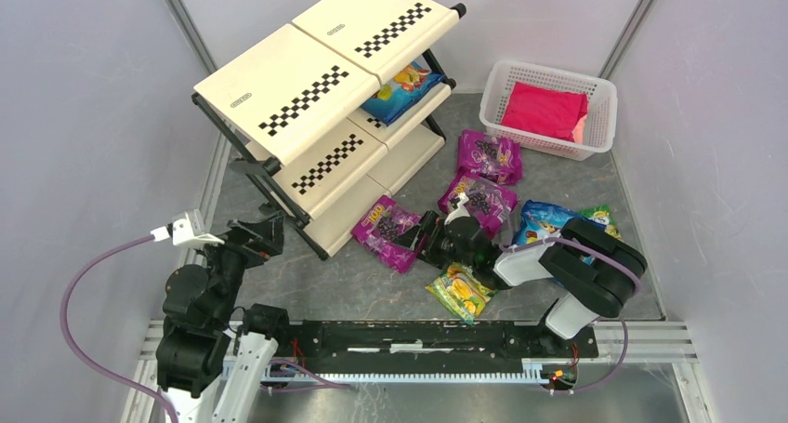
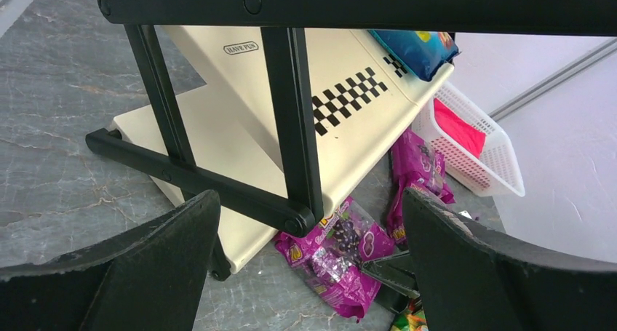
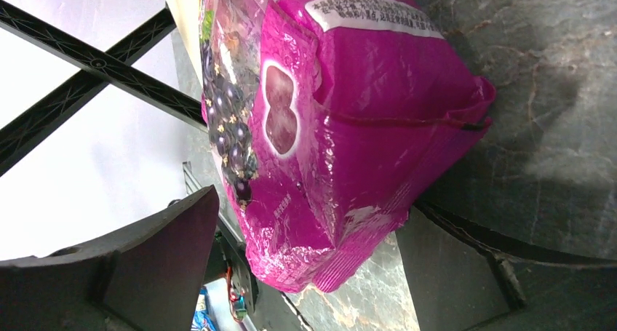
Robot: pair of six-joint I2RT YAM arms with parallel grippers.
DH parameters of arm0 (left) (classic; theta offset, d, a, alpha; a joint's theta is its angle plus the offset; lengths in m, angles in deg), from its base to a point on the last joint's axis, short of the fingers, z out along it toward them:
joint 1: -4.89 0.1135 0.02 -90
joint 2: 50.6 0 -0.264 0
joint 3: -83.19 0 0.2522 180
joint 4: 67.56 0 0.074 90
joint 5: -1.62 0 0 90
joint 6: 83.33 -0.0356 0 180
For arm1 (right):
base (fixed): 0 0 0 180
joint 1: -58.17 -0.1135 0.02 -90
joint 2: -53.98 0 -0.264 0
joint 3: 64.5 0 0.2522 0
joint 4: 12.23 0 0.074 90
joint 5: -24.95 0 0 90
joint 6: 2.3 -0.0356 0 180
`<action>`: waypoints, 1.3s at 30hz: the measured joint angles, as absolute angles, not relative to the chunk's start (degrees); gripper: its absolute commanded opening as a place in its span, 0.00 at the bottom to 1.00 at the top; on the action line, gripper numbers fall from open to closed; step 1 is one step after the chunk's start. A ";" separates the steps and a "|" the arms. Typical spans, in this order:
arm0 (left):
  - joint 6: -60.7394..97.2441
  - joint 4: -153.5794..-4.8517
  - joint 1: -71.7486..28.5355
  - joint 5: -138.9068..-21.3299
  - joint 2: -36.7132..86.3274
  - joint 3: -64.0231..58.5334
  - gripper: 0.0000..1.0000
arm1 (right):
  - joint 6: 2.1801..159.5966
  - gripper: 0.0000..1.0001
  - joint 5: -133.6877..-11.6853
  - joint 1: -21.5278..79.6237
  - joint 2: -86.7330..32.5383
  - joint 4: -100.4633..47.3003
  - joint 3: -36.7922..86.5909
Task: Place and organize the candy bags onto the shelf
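The right gripper [image 3: 309, 218], jaws spread wide, straddles one end of a magenta candy bag [image 3: 349, 127] without pinching it. The bag lies near the middle of the grey table [image 1: 307, 284], just beside the lowest front corner of the cream shelf [image 1: 297, 93], which stands toward the table's far left corner. The glossy film looks slippery, so a grip on the bag's end alone may let it slide out or sag when lifted, and the shelf's black frame is close enough to snag it. The left gripper [image 2: 311, 200], also spread and empty, hangs near the shelf's foot. One blue bag [image 1: 404, 88] already lies on the middle tier. More magenta bags [image 1: 490, 156], another blue bag [image 1: 542, 220] and a green-yellow bag [image 1: 460, 291] lie toward the table's right edge. A white basket [image 1: 548, 146] holding a pink bundle [image 1: 544, 110] sits in the far right corner.
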State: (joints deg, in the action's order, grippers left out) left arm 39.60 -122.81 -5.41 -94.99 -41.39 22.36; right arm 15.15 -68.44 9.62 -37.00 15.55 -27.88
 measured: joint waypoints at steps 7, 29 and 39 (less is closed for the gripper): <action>39.60 -122.71 -5.41 -96.00 -42.20 22.99 1.00 | 14.08 0.69 -66.91 9.53 -40.03 19.90 -28.12; 39.60 -121.87 -5.41 -97.24 -42.81 23.64 1.00 | 17.55 0.15 -67.37 9.55 -28.62 17.72 -33.15; 39.60 -121.85 -5.39 -97.29 -42.81 23.67 1.00 | 27.69 0.00 -64.01 11.59 -10.29 -0.77 -33.28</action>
State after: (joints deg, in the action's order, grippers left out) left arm 39.60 -121.85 -5.39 -97.29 -42.81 23.67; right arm 27.69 -64.01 11.59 -10.29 -0.77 -33.28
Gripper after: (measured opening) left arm 0.997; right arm 0.272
